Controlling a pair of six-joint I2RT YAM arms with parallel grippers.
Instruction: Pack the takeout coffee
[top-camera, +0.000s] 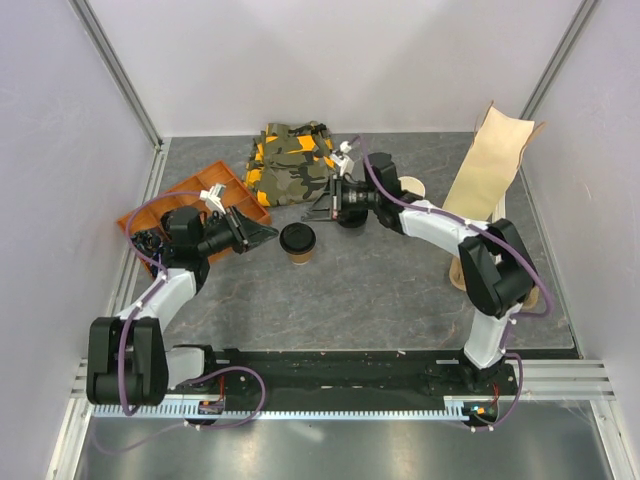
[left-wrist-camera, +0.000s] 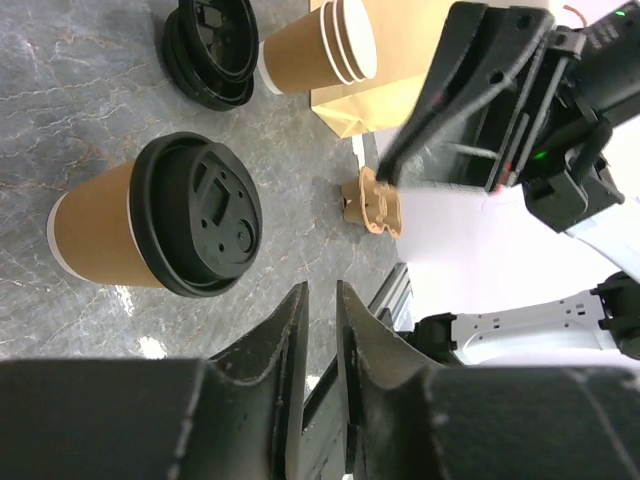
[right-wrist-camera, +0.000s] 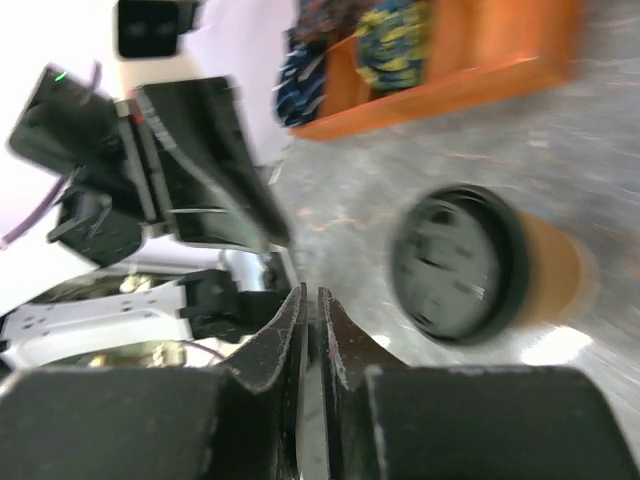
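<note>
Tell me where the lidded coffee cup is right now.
In the top view the lidded coffee cup stands mid-table between the left gripper and the right gripper, just in front of the camouflage cloth.

A grey marbled surface (top-camera: 400, 280) carries the coffee (top-camera: 299, 243) mid-table; left of it an orange tray (top-camera: 232, 187), behind it camouflage cloth (top-camera: 290, 160), far right a paper bag (top-camera: 488, 165).

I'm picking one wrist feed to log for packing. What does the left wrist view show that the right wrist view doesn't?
Only the left wrist view shows the stack of lidless cups, the loose black lids, the paper bag and a small cardboard piece. Only the right wrist view shows the orange tray with patterned cloth. Both show the takeout coffee standing free on the table, ungripped.
</note>
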